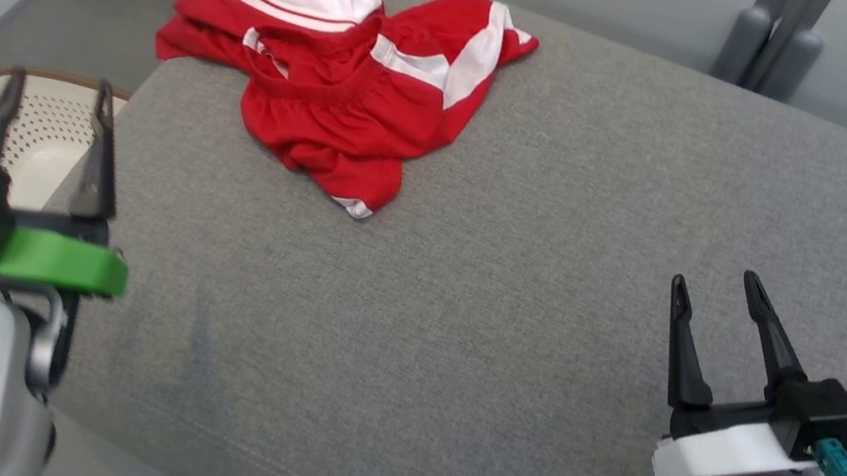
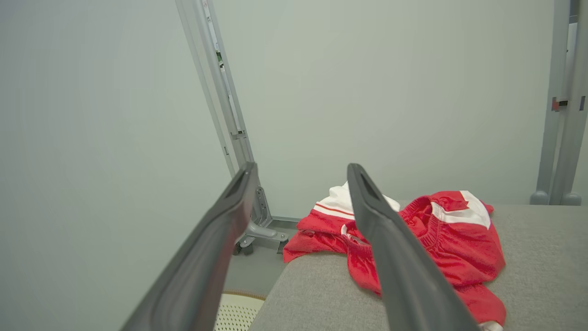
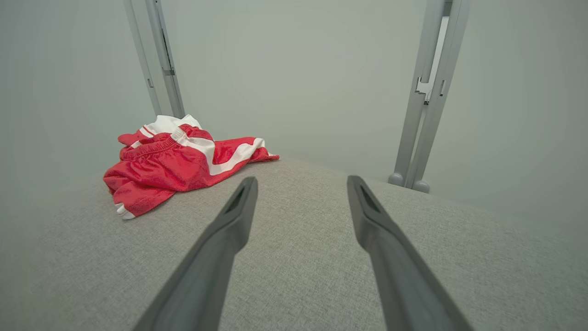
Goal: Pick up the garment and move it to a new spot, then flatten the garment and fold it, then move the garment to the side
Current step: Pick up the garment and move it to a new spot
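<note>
Grey woven-fabric padded surface [image 1: 476, 338] forms the work area, backed by pale walls and grey metal stand legs [image 1: 772, 38].

Task status: no step completed, in my judgement. The crumpled red-and-white mesh sports garment [image 1: 344, 92] lies in a heap at the far left corner of the padded surface. A red portion and a white panel hang over the edge there. It is neither lifted, flattened nor folded. Outstanding: pick-up and relocation, flattening, folding, setting aside.

Pose of the left gripper [image 1: 62, 83]: it sits off the near left edge of the surface, above a white perforated plastic basket [image 1: 49, 132] on the floor. Its fingers point toward the far edge, spread wide, holding nothing. Its wrist view places the garment ahead and slightly right.

Pose of the right gripper [image 1: 715, 280]: it is over the near right part of the surface, fingers likewise spread wide and empty, well apart from the garment. Neither gripper touches cloth.
</note>
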